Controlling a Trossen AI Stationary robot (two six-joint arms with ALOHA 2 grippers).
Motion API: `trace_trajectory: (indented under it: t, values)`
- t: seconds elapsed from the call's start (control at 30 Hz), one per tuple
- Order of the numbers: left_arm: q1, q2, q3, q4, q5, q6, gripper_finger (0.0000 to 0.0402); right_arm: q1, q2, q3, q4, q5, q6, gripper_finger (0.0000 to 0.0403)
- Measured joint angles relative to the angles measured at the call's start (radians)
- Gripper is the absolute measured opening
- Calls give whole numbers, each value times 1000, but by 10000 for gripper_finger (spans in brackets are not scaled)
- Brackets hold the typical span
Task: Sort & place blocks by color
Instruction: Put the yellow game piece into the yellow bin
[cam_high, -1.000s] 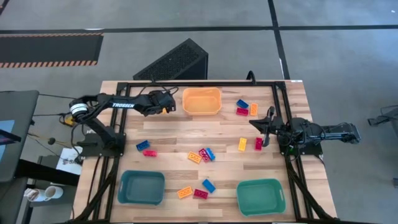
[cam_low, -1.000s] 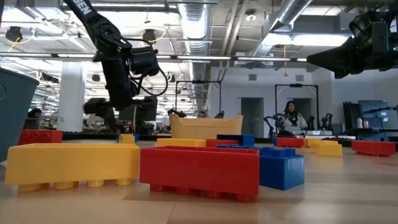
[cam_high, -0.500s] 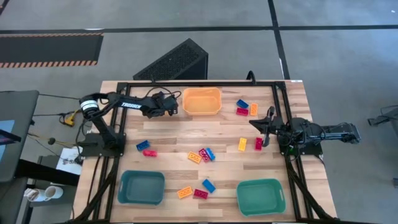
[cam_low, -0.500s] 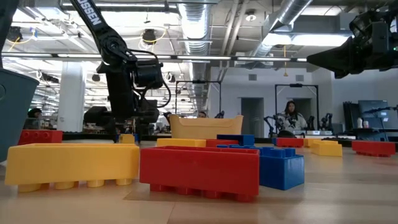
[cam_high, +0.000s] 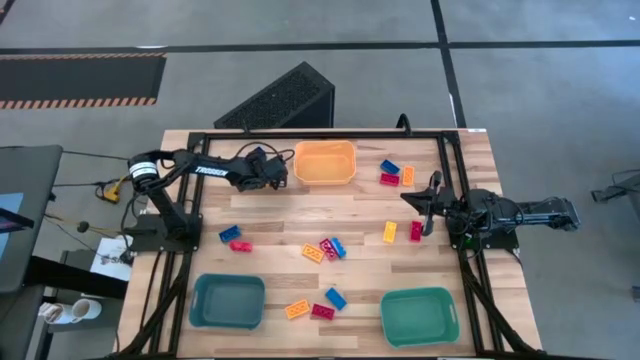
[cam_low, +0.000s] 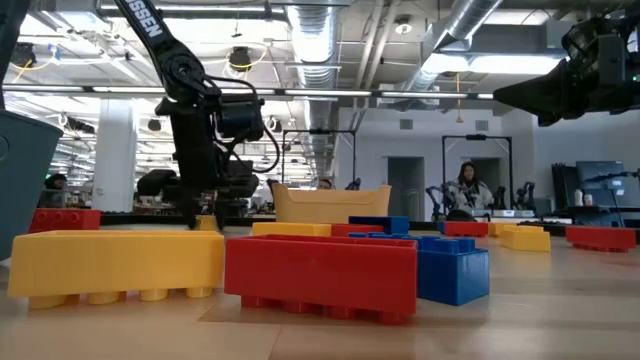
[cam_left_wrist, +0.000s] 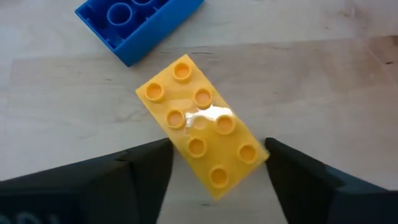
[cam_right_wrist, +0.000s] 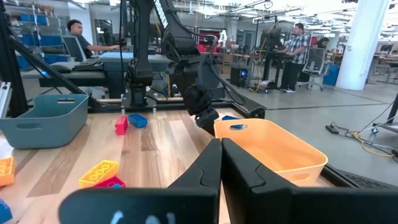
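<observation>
Left tool (cam_left_wrist: 214, 168) is hanging low over the worktop (cam_high: 300, 215) just beside the orange bin (cam_high: 324, 162), on that bin's left in the high view, with its two fingers spread apart and straddling a yellow brick (cam_left_wrist: 202, 126). That brick is lying flat, studs up, directly beneath the tool; its long axis is running on a diagonal to the line between the fingers, so one end is sitting in the gap while the other is pointing away toward an upturned blue brick (cam_left_wrist: 138, 25) just beyond it. Judging from this, the coming closure is depending on that skew: the fingers are likely to meet the brick's corners rather than its flat sides unless the wrist is turning first. Nothing is gripped yet.

Right tool (cam_right_wrist: 221, 165) is waiting near the worktop's right edge with its fingers pressed together and empty, well apart from this brick, so the left arm is plainly the nearer one.

Compared with a second ago, the left arm is hanging slightly lower; the right arm is unchanged.
</observation>
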Motion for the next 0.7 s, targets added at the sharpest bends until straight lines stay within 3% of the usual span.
trace_trajectory:
  t: [0.27,0.7]
  values:
    - [-11,0,0,-16,-2,1,113,0,0,0,0,0,0,29]
    - [-166,-1,-2,-95,2,22,126,0,0,0,0,0,0,27]
